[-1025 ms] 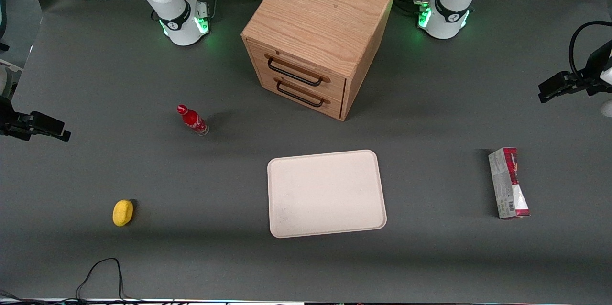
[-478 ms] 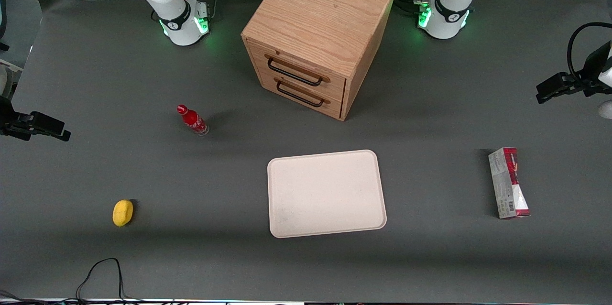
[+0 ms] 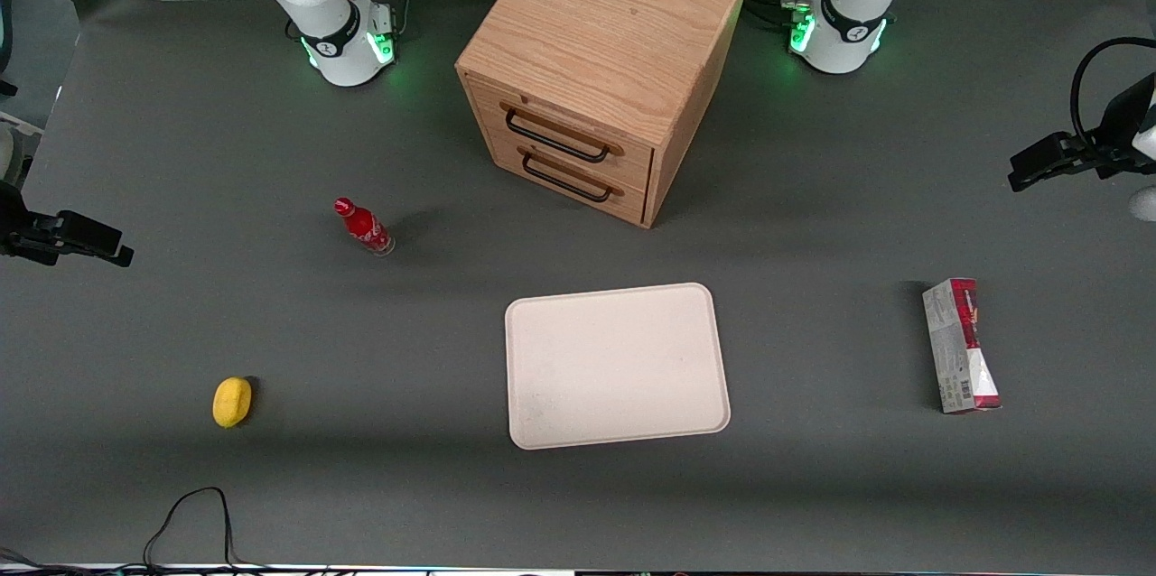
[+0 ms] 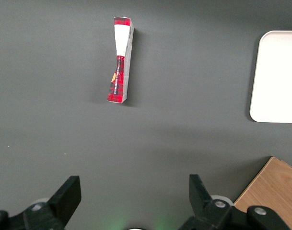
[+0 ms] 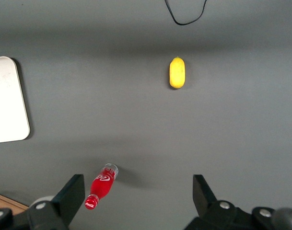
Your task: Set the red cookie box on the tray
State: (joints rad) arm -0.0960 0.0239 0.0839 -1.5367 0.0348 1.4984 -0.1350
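Observation:
The red cookie box (image 3: 960, 346) lies flat on the dark table toward the working arm's end, well apart from the tray (image 3: 617, 366). Its grey-white printed side with the barcode faces sideways, toward the tray. The cream-white tray has nothing on it. My left gripper (image 3: 1039, 165) hangs high over the table, farther from the front camera than the box. In the left wrist view the gripper (image 4: 134, 184) is open with nothing between its fingers. That view also shows the cookie box (image 4: 121, 67) and one end of the tray (image 4: 277, 76) on the table below.
A wooden two-drawer cabinet (image 3: 601, 61) stands farther from the front camera than the tray, drawers shut. A small red bottle (image 3: 363, 227) and a yellow lemon-like object (image 3: 232, 401) sit toward the parked arm's end. A black cable (image 3: 185, 517) loops near the front edge.
My left gripper has shifted slightly inward over the table and a little farther from the front camera. The box and the tray have not moved.

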